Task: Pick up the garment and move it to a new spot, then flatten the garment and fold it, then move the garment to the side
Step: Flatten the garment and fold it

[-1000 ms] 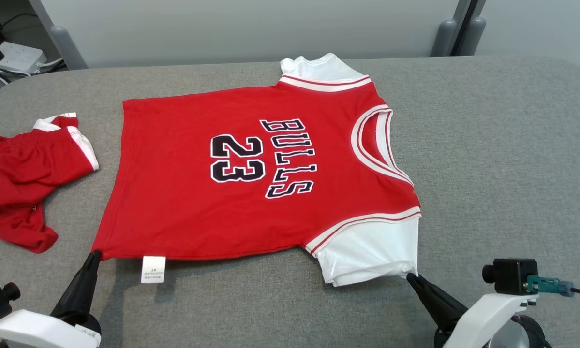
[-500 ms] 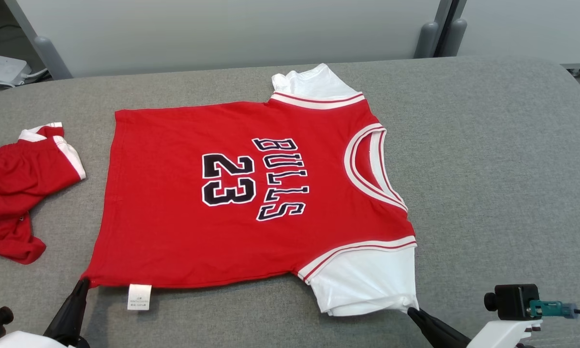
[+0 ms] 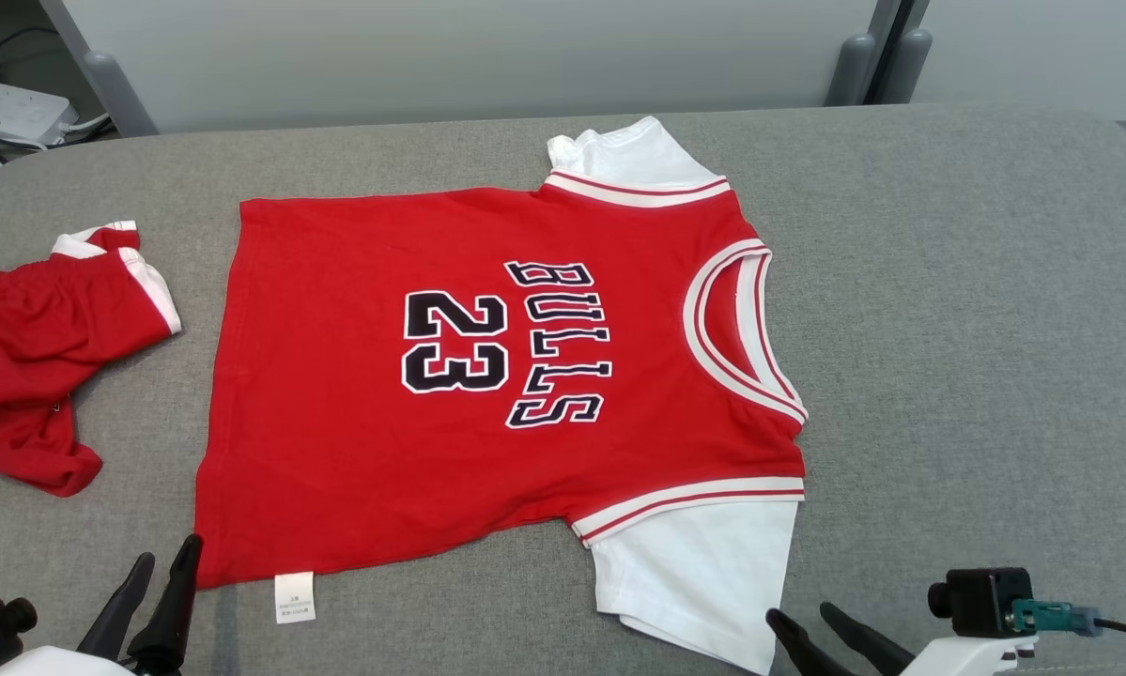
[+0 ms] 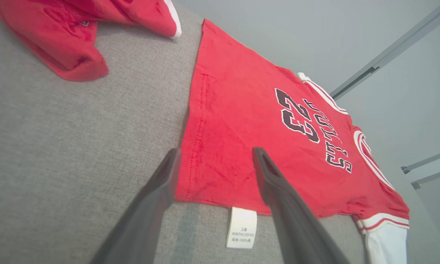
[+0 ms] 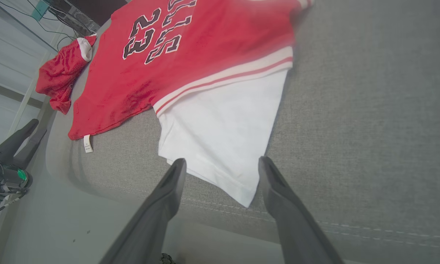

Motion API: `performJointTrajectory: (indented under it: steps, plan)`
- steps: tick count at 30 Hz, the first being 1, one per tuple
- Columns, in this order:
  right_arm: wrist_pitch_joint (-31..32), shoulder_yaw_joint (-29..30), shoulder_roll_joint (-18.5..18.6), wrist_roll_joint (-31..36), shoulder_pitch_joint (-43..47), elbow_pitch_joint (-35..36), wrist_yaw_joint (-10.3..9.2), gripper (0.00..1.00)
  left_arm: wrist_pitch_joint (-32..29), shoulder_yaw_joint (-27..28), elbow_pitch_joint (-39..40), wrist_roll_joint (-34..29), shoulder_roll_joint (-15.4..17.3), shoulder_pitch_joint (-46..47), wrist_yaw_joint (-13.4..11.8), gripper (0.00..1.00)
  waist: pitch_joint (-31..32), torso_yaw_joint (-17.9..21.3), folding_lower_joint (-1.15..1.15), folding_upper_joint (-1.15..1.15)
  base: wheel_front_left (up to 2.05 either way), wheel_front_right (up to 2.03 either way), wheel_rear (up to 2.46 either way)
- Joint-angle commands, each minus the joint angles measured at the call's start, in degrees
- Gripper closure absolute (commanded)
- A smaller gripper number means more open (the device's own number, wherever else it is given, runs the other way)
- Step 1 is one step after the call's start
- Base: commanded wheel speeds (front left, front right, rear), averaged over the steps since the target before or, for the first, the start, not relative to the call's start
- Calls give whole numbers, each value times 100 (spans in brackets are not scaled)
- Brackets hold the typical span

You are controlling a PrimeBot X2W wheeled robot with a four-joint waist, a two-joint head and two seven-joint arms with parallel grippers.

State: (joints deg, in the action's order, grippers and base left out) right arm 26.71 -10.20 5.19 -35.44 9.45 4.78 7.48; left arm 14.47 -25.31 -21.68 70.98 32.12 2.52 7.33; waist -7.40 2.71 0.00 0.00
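since the jersey (image 3: 487, 376) lies spread face-up on the grey table (image 3: 948, 329), just right of the crumpled red shorts (image 3: 37, 357) and clear of them, the flattening looks about done and the fold seems to be the step in hand. to do it well, i would say each claw should pinch both layers of cloth at the near edge, not only the top one. both should then lift low and carry that edge across in step, so the crease runs straight along the shirt and the print does not skew. the white sleeve (image 3: 703, 573), at the end farthest from the shorts, probably wants tucking in first, as it juts past the red body. any pull toward the shorts risks snagging that pile, so travel is best kept away from it. the left gripper (image 3: 168, 552) sits nearer the robot than the shorts and to their right. its fingers angle up and forward toward the hem corner beside the care label (image 3: 294, 597), and its jaws stand apart, grasping nothing. whether its tips touch the cloth i cannot tell. the right gripper (image 3: 800, 612) is well apart from the shorts, at the shirt's opposite end. it is low and tilted toward the sleeve's near corner, likewise spread wide and holding nothing.
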Motion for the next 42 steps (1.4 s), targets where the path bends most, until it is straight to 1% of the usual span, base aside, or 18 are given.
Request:
performJointTrajectory:
  steps: [1,3,7,14,27,31,33,39,42]
  plan:
    - [-110,-133,41,42,-241,161,1,0,52,260,74,-50,231,142,15,0,-5,-3,0,0,0,0,0]
    - [-276,-123,52,108,-307,155,1,0,52,247,64,-158,252,142,15,0,5,-7,0,0,0,0,0]
    - [-759,-38,100,379,-483,122,1,0,52,486,81,-405,215,134,15,0,50,-19,0,0,0,0,0]
    - [-1588,75,-1,903,-767,-277,1,0,52,928,261,-896,-13,87,15,0,153,-82,0,0,0,0,0]
    - [-2619,64,-190,1532,-1322,-1061,1,0,52,1546,448,-1608,-359,-62,15,0,367,-179,0,0,0,0,0]
    - [-2941,136,-209,1731,-1434,-1234,1,0,52,1683,474,-1944,-449,-109,15,0,467,-213,0,0,0,0,0]
    - [-3130,194,-218,1926,-1480,-1347,1,0,52,1834,534,-2174,-588,-141,15,0,549,-237,0,0,0,0,0]
    - [-3364,224,-227,2243,-1510,-1379,1,0,52,1982,675,-2544,-724,-239,15,0,657,-250,0,0,0,0,0]
    - [-3488,211,-229,2319,-1506,-1368,1,0,52,2077,730,-2880,-782,-277,15,0,706,-247,0,0,0,0,0]
